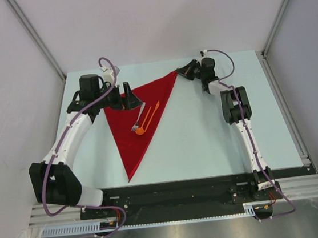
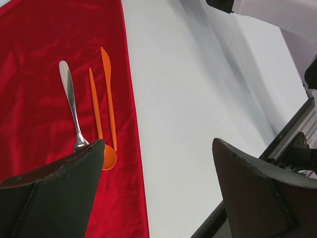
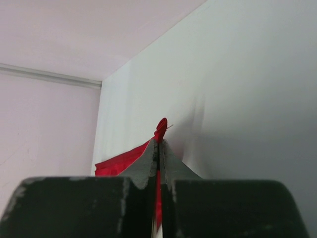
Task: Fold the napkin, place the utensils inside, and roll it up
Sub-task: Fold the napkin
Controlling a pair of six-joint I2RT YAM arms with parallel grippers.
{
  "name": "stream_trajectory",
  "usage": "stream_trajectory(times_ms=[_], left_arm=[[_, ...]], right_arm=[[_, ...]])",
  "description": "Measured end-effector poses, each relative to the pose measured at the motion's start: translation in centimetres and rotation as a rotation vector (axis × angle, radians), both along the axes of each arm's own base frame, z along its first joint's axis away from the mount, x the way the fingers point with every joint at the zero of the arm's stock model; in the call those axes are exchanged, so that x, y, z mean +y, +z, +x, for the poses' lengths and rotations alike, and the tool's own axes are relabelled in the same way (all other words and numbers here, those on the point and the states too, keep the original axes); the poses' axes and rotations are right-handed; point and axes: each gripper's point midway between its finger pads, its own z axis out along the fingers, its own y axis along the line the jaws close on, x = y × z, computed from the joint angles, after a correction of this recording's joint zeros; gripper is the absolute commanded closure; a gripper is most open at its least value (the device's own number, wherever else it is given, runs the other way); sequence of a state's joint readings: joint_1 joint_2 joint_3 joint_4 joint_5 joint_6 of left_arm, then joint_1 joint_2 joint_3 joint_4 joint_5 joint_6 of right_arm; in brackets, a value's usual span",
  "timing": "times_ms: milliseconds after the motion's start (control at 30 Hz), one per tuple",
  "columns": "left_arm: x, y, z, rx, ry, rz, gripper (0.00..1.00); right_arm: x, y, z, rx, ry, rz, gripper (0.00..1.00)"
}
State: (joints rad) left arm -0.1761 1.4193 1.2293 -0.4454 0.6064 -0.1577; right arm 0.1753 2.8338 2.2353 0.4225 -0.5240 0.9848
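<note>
Red and thin, the napkin [image 1: 128, 138] lay folded in a long triangle on the table [image 1: 219, 141], with the fork [image 2: 72, 106], spoon [image 2: 96, 114] and knife [image 2: 109, 94] side by side on it. The left gripper [image 2: 156, 148] hung above it, jaws apart, and one finger [image 2: 59, 193] hid the fork's tines. The right gripper [image 3: 159, 148] was clamped on the napkin's far corner.

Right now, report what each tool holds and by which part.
The right tool is shut on the napkin, pinching its far right corner. The left tool is open, holding nothing.
</note>
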Motion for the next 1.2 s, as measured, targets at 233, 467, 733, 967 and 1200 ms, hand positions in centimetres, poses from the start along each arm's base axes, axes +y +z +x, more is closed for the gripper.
stream_trajectory(times_ms=[233,467,733,967,1200], left_arm=[[0.0,-0.1,0.0,0.001,0.000,0.000,0.06],[0.1,1.5,-0.6,-0.041,0.007,-0.013,0.05],[0.2,3.4,-1.3,-0.096,0.015,-0.033,0.05],[0.6,4.0,-1.2,-0.121,0.035,-0.026,0.05],[0.7,4.3,-1.4,-0.135,0.038,-0.028,0.05]], right_arm=[[3.8,1.9,-3.5,-0.036,0.112,0.034,1.00],[9.9,8.6,-10.0,-0.121,0.283,0.049,1.00],[15.5,8.6,-19.2,-0.112,0.454,0.049,1.00],[17.8,2.9,-26.1,0.028,0.547,0.018,1.00],[18.0,3.5,-28.4,0.029,0.563,0.014,1.00]])
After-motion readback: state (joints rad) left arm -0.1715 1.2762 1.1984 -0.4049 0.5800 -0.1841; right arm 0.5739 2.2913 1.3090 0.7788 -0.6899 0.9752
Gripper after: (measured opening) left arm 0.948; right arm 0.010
